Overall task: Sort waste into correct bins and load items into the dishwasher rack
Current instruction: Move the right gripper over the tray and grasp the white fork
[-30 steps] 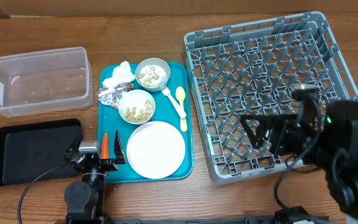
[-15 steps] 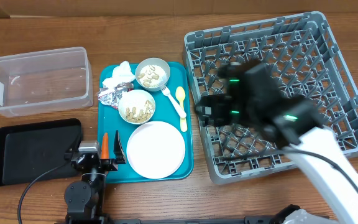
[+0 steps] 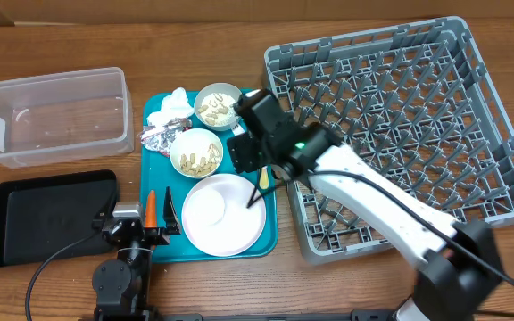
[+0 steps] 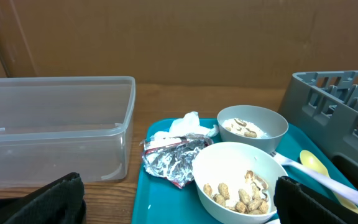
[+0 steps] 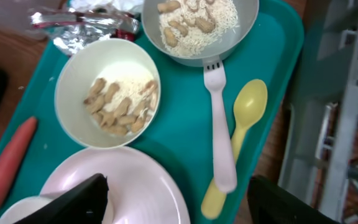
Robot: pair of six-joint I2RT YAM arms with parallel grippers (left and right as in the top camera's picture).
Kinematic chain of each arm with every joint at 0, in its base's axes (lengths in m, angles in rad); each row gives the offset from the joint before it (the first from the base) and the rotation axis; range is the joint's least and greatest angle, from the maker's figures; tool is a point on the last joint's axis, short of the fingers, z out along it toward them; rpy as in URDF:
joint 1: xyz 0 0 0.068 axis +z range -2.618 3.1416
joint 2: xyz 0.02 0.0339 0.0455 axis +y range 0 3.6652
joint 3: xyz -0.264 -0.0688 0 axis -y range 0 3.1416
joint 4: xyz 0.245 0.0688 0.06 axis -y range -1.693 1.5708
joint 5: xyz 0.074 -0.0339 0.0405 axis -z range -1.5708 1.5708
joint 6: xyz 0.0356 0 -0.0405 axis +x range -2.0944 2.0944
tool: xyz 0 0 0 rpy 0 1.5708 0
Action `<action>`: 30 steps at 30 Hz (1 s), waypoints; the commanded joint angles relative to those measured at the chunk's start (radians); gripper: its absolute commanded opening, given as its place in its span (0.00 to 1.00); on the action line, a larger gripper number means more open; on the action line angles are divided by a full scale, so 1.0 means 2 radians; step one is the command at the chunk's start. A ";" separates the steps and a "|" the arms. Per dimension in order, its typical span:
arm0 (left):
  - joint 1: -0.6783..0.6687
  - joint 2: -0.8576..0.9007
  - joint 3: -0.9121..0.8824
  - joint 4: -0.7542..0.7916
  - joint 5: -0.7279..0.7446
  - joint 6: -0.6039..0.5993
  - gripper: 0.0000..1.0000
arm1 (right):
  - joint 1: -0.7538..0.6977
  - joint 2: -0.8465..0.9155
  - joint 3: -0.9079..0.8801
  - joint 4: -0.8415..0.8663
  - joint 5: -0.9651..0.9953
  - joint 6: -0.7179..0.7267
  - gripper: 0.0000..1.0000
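Wide open and empty, the right gripper hovers over the white plastic fork and yellow plastic spoon, which lie close together. It would probably do best to straddle one handle only and descend squarely, so the other utensil is not dragged.

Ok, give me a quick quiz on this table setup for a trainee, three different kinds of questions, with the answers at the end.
1. True or false: the dishwasher rack holds no dishes yet.
2. What lies right beside the white fork on the teal tray? A carrot, B yellow spoon, C napkin.
3. How many bowls have peanuts in them?
Key: 1 true; 2 B; 3 two.
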 commanded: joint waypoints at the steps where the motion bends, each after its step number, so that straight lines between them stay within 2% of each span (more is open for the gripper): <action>1: 0.003 -0.003 -0.002 0.001 0.004 0.009 1.00 | 0.003 0.026 0.014 0.022 0.010 -0.043 0.73; 6: 0.003 -0.003 -0.002 0.001 0.004 0.009 1.00 | 0.003 0.052 0.014 0.052 0.044 -0.051 0.61; 16: 0.003 -0.003 -0.002 0.001 0.004 0.009 1.00 | 0.003 0.105 0.013 0.068 0.048 -0.055 0.59; 19: 0.003 -0.003 -0.002 0.001 0.004 0.009 1.00 | 0.002 0.118 0.013 0.073 0.048 -0.055 0.55; 30: 0.003 -0.003 -0.002 0.001 0.004 0.009 1.00 | 0.002 0.156 0.012 0.092 0.053 -0.055 0.53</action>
